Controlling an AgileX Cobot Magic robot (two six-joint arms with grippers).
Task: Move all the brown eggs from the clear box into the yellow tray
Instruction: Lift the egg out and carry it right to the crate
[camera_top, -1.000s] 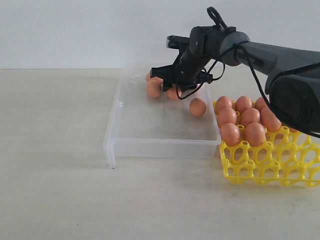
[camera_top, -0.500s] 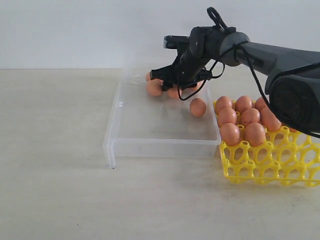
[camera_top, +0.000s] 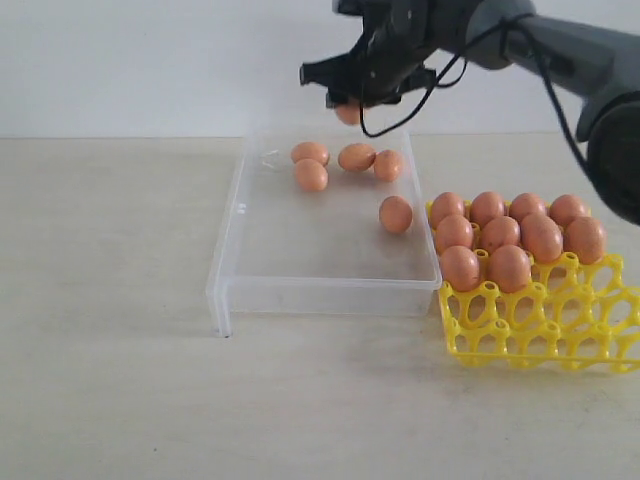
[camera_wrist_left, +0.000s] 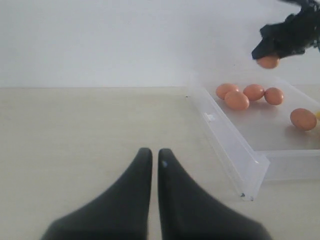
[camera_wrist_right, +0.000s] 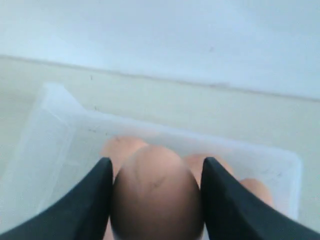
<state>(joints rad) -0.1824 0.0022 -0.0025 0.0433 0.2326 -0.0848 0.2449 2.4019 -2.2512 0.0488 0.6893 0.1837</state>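
Observation:
My right gripper (camera_top: 349, 100) hangs above the far end of the clear box (camera_top: 300, 290), shut on one brown egg (camera_top: 347, 113) that fills the space between its fingers (camera_wrist_right: 85, 200). The same held brown egg (camera_wrist_right: 156, 197) shows close up in the right wrist view. Several brown eggs (camera_top: 310, 175) lie in the box, most in a cluster at the far end and one (camera_top: 396, 214) near the right wall. The yellow tray (camera_top: 540, 330) sits right of the box with several eggs (camera_top: 500, 235) in its far cells. My left gripper (camera_wrist_left: 154, 155) is shut over bare table, left of the box.
The tray's near cells (camera_top: 560, 335) hold nothing. The pale table (camera_top: 110, 300) stretches left of and in front of the box. A plain white wall stands behind.
The right gripper has risen out of the box's far end with an egg held between its fingers. The eggs left in the cluster now show uncovered.

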